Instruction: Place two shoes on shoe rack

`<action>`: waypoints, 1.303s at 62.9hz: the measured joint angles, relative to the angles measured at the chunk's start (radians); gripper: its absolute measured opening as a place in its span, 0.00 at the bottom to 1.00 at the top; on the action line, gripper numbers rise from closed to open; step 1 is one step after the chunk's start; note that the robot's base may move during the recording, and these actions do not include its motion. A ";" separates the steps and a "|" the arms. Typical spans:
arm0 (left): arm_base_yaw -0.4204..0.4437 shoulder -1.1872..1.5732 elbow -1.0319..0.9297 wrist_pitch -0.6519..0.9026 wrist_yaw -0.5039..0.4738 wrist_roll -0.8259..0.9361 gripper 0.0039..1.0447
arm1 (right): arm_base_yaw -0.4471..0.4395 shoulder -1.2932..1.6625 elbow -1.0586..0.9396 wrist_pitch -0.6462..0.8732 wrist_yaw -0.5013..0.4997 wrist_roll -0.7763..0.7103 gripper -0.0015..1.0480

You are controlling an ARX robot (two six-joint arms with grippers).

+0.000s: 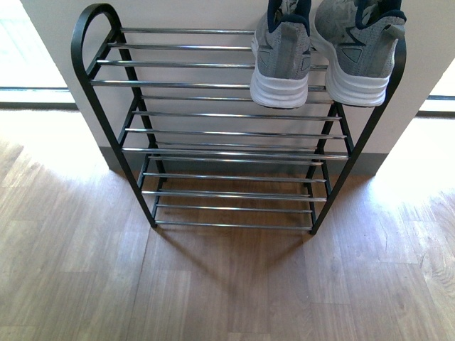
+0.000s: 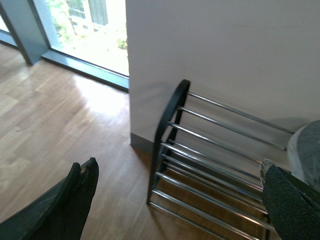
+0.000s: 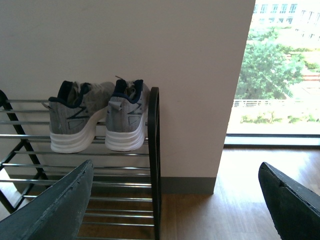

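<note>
Two grey knit shoes with white soles and navy collars, one (image 1: 281, 60) beside the other (image 1: 359, 53), stand heels outward on the right end of the top tier of the shoe rack (image 1: 213, 131). In the right wrist view the same shoes (image 3: 75, 122) (image 3: 126, 122) sit next to the rack's black end frame (image 3: 154, 160). My right gripper (image 3: 175, 200) is open and empty, back from the rack. My left gripper (image 2: 180, 200) is open and empty, near the rack's left end (image 2: 167, 130); a grey shoe edge (image 2: 307, 152) shows there. Neither arm appears in the front view.
The rack stands against a white wall pillar (image 1: 213, 14) with a grey skirting (image 3: 187, 185), on a wooden floor (image 1: 213, 284). Bright floor-to-ceiling windows (image 3: 280, 70) flank the pillar on both sides. The rack's lower tiers and the left part of the top tier hold nothing.
</note>
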 joint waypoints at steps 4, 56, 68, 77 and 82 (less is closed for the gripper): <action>-0.019 -0.124 -0.068 -0.070 -0.065 -0.004 0.91 | 0.000 0.000 0.000 0.000 0.000 0.000 0.91; 0.346 -0.774 -0.716 0.392 0.581 0.473 0.01 | 0.000 0.000 0.000 0.000 0.000 0.000 0.91; 0.414 -0.848 -0.766 0.366 0.648 0.476 0.01 | 0.000 0.000 0.000 0.000 0.000 0.000 0.91; 0.537 -0.908 -0.797 0.335 0.767 0.476 0.01 | 0.000 0.000 0.000 0.000 0.001 0.000 0.91; 0.544 -0.941 -0.811 0.319 0.777 0.477 0.01 | 0.000 0.000 0.000 0.000 0.000 0.000 0.91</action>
